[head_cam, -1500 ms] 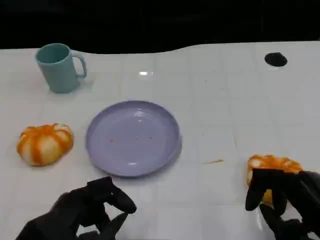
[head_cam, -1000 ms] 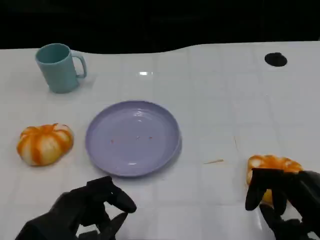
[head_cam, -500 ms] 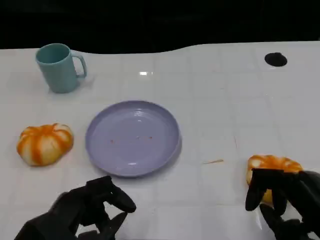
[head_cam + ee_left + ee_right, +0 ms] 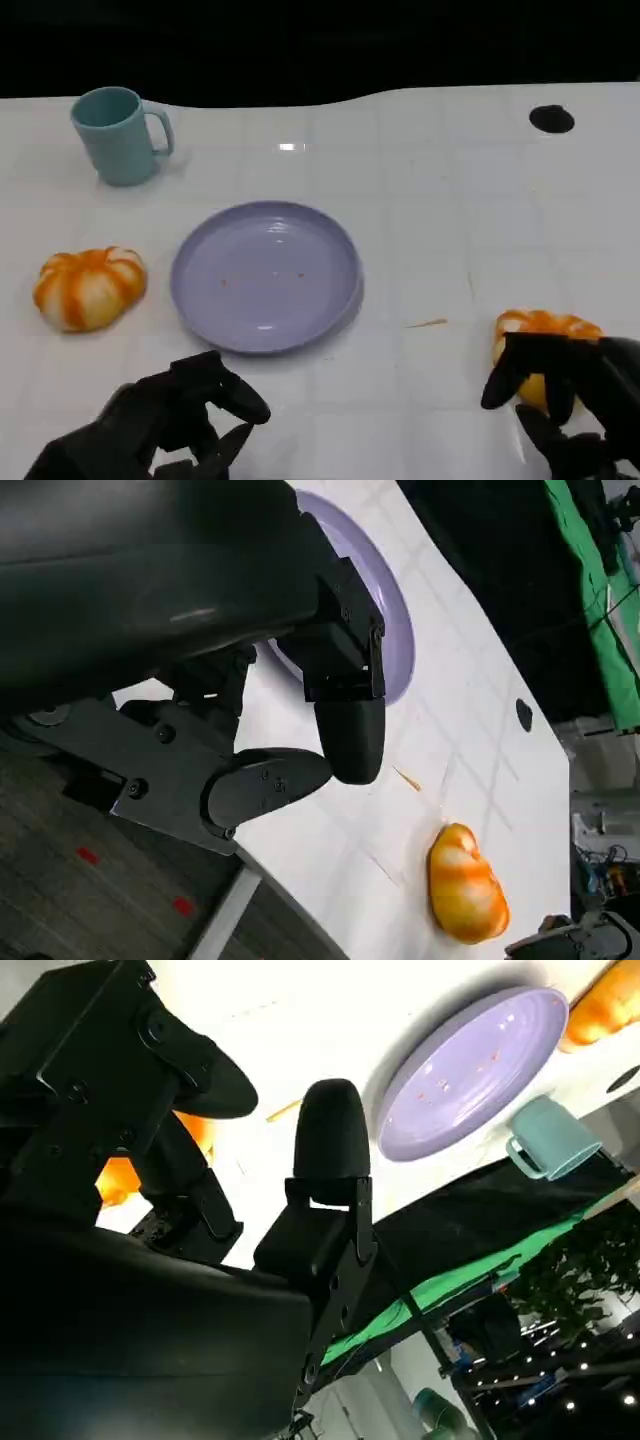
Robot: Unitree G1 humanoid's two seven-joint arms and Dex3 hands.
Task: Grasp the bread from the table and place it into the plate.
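At the table's near right edge, bread point(image 4: 545, 335) just beyond the right hand point(image 4: 570, 400), fingers apart, nothing gripped.

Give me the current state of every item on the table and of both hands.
Purple plate: upright, nothing on it but a few specks.
Bread by the right hand: on the table, fingers just short of it, not lifted.
Bread left of the plate: on the table, untouched.
Teal mug: upright, handle toward the right.
Right hand: fingers short of the bread, holding nothing.
Left hand: fingers closed, holding nothing.
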